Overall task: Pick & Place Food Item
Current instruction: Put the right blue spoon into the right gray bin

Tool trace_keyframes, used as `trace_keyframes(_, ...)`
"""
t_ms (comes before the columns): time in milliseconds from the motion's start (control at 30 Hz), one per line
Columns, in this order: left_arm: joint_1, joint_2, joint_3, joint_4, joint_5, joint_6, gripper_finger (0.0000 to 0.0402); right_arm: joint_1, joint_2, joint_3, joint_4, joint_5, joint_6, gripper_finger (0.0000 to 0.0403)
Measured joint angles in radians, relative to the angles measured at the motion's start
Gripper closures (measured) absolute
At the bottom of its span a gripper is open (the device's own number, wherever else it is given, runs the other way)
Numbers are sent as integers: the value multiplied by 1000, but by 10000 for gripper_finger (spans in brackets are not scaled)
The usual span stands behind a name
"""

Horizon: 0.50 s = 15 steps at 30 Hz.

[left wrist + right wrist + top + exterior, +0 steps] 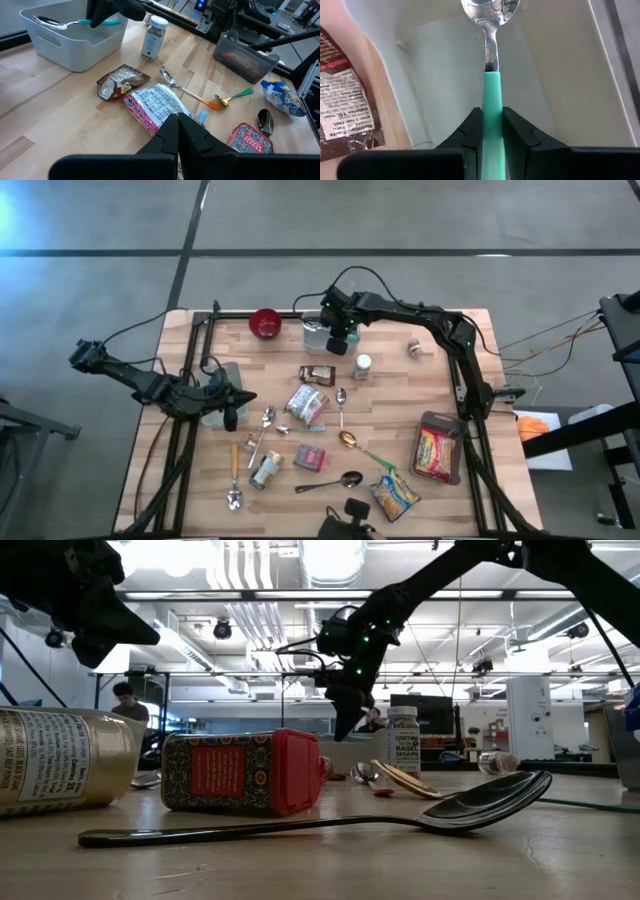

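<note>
Between my right end effector fingers, closest to the wrist camera, runs the teal handle of a spoon, clamped tight so the steel bowl sticks straight out ahead. I hold it over the white bin at the far side of the tabletop, apparently so it can drop inside. The spoon has a shiny, rounded steel bowl on a thin neck sunk into a plain, smooth teal grip. It is cutlery rather than food, whatever the task says. Beside the bin lies a brown snack packet, with a spice jar to its right. My left end effector waits clenched and empty, high over the left side of the tabletop.
</note>
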Motion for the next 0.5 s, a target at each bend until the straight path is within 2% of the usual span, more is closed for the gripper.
trace_keyframes(500,0,0,0,-1,0,0,401,-5,54,-14,2,1,76,363)
